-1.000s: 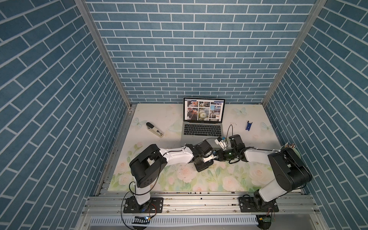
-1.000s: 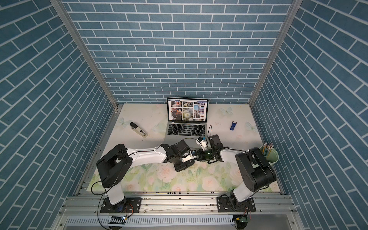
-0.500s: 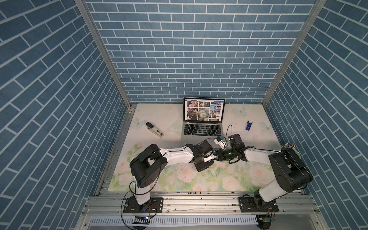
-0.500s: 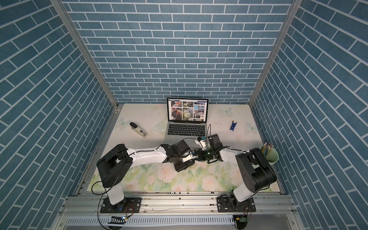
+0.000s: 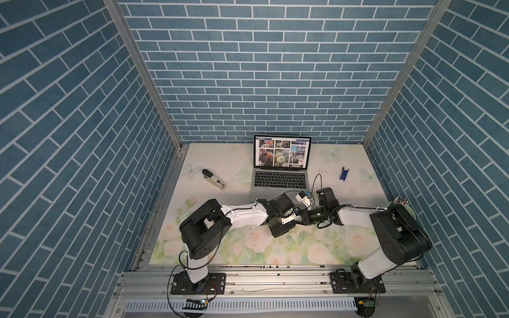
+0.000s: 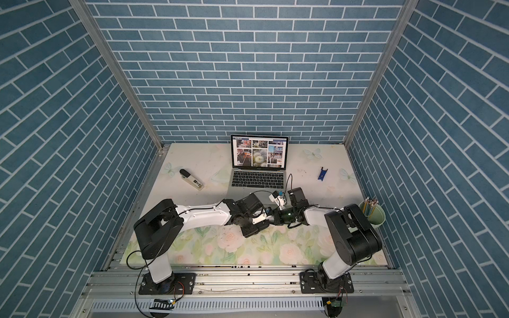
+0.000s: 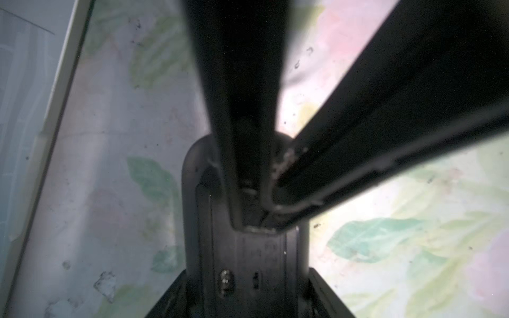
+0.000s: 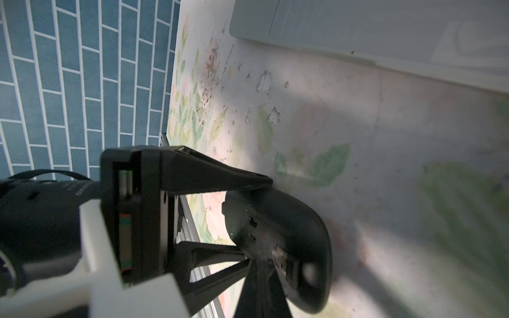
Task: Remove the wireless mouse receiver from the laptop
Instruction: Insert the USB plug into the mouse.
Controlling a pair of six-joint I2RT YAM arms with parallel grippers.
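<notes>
A: Both top views first: has anything shifted since a second ago?
B: Nothing I can make out. The laptop [image 5: 279, 180] stands open at 12 o'clock on the floral table [image 5: 248, 245], as before. The left arm [image 5: 242, 216] and right arm [image 5: 355, 217] meet nose to nose at its 6 o'clock, in the pose they had. The beige stapler [image 5: 214, 180] lies at the laptop's 9 o'clock and the small blue piece [image 5: 343, 174] at its 3 o'clock, both where they were. The tools are too tangled there to read.
A: Left wrist view?
B: The left gripper [image 7: 246, 271] is part open, with its fingers clamped on the flanks of a black mouse [image 7: 248, 247] whose belly faces the camera. The right gripper [image 7: 265, 209] has its two fingers brought together, tips on that belly.
A: Right wrist view?
B: It shows the same two grips from the other side. At the right tool's closed tips a tiny stub with a metal glint sits against the mouse's underside, clear of the laptop. I take it for the receiver [image 8: 278, 254], but it is blurred. I cannot tell whether the tips pinch it or only touch it
</notes>
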